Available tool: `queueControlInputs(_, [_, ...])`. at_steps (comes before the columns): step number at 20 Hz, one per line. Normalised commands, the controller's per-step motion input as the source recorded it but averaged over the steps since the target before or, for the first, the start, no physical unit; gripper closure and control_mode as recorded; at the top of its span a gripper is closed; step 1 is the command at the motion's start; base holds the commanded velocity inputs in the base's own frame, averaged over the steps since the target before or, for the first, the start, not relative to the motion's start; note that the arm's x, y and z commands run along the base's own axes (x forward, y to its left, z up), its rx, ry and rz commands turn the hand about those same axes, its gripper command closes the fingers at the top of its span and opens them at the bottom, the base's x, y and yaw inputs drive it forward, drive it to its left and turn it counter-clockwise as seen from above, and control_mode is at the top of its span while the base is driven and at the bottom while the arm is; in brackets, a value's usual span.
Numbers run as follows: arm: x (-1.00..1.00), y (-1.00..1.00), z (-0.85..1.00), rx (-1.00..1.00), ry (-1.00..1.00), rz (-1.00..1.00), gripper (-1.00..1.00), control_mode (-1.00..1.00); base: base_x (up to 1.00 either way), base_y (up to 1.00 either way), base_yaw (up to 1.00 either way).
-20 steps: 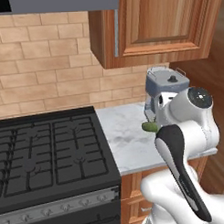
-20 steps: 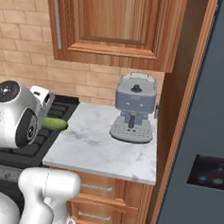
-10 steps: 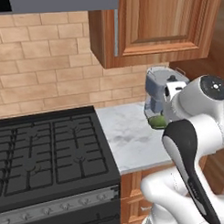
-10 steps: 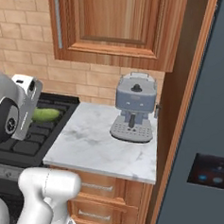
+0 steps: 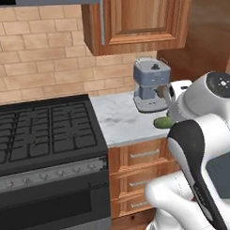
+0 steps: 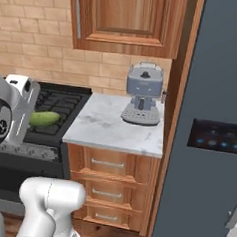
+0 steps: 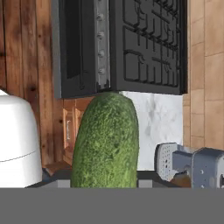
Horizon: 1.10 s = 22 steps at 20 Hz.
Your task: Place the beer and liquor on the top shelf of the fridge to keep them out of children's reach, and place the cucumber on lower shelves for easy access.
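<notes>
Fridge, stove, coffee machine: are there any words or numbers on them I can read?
None can be read.
The fridge has a black panel with small blue lights, no letters.
The stove knobs carry no readable marks.
The coffee machine shows no brand.
The cucumber is plain green.

Dark green, finely pebbled, elongated cucumber point(image 7: 106, 140), darker green at the tip toward 3 o'clock in the right base view point(image 6: 44, 118). Matte black gas stove with grid-patterned cast grates point(image 5: 42, 131). White marble countertop with faint grey veining point(image 6: 110, 127). Blue-grey espresso machine with silver drip tray point(image 6: 143, 93). Tan brick backsplash with pale mortar lines point(image 5: 44, 49). Reddish-brown wooden cabinets with visible grain point(image 6: 125, 15). Dark grey fridge carrying a black panel of blue lights point(image 6: 217, 137).
</notes>
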Motion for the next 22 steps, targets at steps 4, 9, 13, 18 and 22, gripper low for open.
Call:
queueControlInputs(4, [0.0, 0.0, 0.0, 0.0, 0.0, 0.0, 1.0, 1.0, -0.43, -0.76, 0.0])
queueControlInputs(9, [0.0, 0.0, 0.0, 0.0, 0.0, 0.0, 1.0, 1.0, -0.06, -0.96, 0.0])
queueControlInputs(13, [0.0, 0.0, 0.0, 0.0, 0.0, 0.0, 1.0, 1.0, 0.0, -1.0, 0.0])
queueControlInputs(18, [0.0, 0.0, 0.0, 0.0, 0.0, 0.0, 1.0, 1.0, 0.0, -0.97, 0.0])
queueControlInputs(22, [0.0, 0.0, 0.0, 0.0, 0.0, 0.0, 1.0, 1.0, 0.0, -0.81, 0.0])
